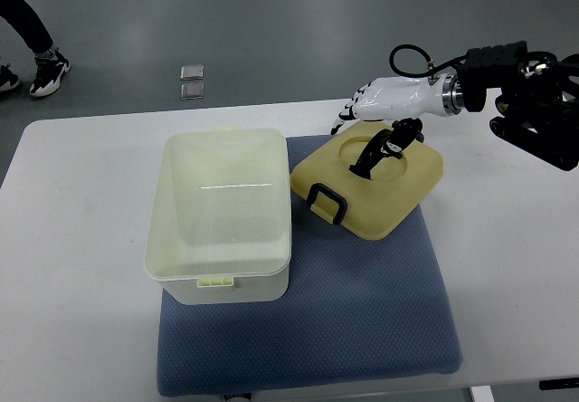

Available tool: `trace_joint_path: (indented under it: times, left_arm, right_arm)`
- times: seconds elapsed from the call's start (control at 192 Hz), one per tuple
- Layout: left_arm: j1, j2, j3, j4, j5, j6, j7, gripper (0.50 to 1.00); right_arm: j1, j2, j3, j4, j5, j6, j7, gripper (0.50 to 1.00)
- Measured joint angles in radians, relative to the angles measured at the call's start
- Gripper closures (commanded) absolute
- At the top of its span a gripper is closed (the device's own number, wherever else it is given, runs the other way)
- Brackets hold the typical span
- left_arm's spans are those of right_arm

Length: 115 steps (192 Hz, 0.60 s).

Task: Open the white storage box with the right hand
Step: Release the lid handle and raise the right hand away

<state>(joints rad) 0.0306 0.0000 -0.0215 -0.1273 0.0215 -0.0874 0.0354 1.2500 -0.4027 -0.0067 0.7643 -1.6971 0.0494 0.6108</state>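
White storage box [220,216] sits open on the left part of the blue mat [362,320]; interior looks empty. Its lid [369,185] lies flat just right of the box, on the mat, tilted askew, black latch [327,203] pointing toward the box's near-right corner.

Judgement: lid is off, so the opening looks essentially done; what remains is letting go cleanly. To do that well, spread the fingers fully before lifting, then rise straight up off the lid so nothing snags in the round recess and drags it back against the box.

Right hand [391,112] hovers over the lid's far side, arm entering from the right of the box. Palm faces down, white back of the hand up. Fingers [348,110] reach left past the lid's far edge, loosely extended; thumb [382,150] hangs down into the recess (touching or just above, cannot tell). Hand reads as relaxed, gripping nothing.

Left arm not visible. A person's shoes [34,74] far beyond the box's left.
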Motion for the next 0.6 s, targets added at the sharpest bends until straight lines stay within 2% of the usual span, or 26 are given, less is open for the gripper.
trace_joint_path:
  times: [0.11, 0.209, 0.251, 0.444, 0.543, 0.6]
  left_arm:
    - [0.000, 0.000, 0.000, 0.000, 0.000, 0.000, 0.000, 0.500]
    - [0.000, 0.000, 0.000, 0.000, 0.000, 0.000, 0.000, 0.500]
    - [0.000, 0.000, 0.000, 0.000, 0.000, 0.000, 0.000, 0.500]
    - [0.000, 0.000, 0.000, 0.000, 0.000, 0.000, 0.000, 0.500]
    - [0.000, 0.000, 0.000, 0.000, 0.000, 0.000, 0.000, 0.500]
    - [0.000, 0.000, 0.000, 0.000, 0.000, 0.000, 0.000, 0.500]
  right_arm:
    - [0.000, 0.000, 0.005, 0.004, 0.002, 0.000, 0.000, 0.597]
    - [0.003, -0.005, 0.019, 0.005, 0.033, 0.053, 0.000, 0.595]
    - [0.007, -0.007, 0.029, 0.005, 0.061, 0.103, 0.000, 0.583]
    - [0.009, -0.003, 0.120, -0.012, 0.260, 0.401, 0.000, 0.583]
    - [0.004, 0.004, 0.144, -0.035, 0.396, 0.485, 0.000, 0.583]
    - [0.001, 0.006, 0.146, -0.048, 0.480, 0.504, 0.000, 0.583]
